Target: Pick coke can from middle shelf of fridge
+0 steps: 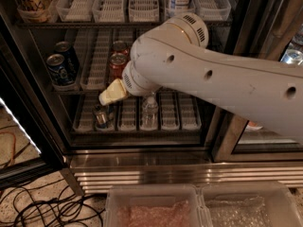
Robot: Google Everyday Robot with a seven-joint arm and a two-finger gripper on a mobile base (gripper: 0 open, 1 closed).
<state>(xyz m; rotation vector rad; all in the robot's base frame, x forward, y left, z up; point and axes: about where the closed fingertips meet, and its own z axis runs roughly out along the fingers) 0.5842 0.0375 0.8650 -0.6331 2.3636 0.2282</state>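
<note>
Two red coke cans stand one behind the other on the middle shelf (94,65) of the fridge (156,171). The front coke can (118,64) is partly covered by my arm. The rear coke can (120,47) stands just behind it. My gripper (112,93) shows as a cream-coloured tip at the end of the big white arm. It sits just below and left of the front coke can, at the front edge of the middle shelf. It holds nothing that I can see.
Two blue cans (60,69) stand at the left of the middle shelf. The bottom shelf holds a dark can (100,116) and a clear bottle (149,110). Plastic bins (156,207) lie in the foreground and cables (38,207) lie on the floor at the left.
</note>
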